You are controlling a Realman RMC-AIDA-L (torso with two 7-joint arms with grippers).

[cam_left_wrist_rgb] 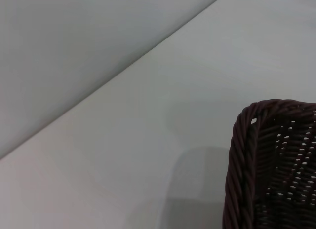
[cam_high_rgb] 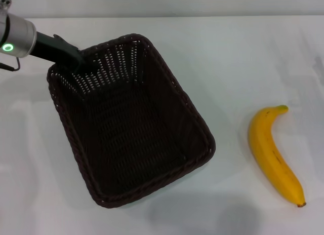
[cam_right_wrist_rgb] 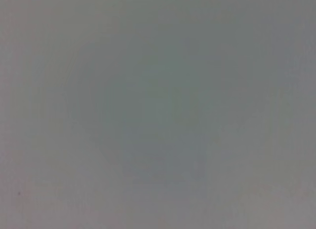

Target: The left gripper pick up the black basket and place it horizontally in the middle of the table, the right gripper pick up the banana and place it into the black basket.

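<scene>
My left gripper (cam_high_rgb: 76, 60) sits at the rim of the black basket (cam_high_rgb: 131, 121), at the corner that lies toward ten o'clock in the head view. The fingertips are dark against dark wicker there, so I cannot tell whether they are pinching the rim or merely resting against it. From my left wrist camera I see only one rounded basket corner (cam_left_wrist_rgb: 269, 165) and bare white table (cam_left_wrist_rgb: 148, 140) beyond it, with none of my own fingers.

The basket stands on the table (cam_high_rgb: 238, 57) a little toward nine o'clock of the middle, and its long axis runs slantwise, from ten o'clock down to five o'clock. I judge the first half of the task unfinished: the basket is near the centre but not lying horizontally, so it wants turning and perhaps a small shift before I let go.

The banana (cam_high_rgb: 273, 154) lies on the table at about four o'clock, well apart from the basket, stem tip toward twelve and dark end toward five. Nothing is inside the basket. So the second half has not begun.

My right gripper shows in no view; its wrist camera gives only a plain grey field, and I can say nothing of its fingers.
</scene>
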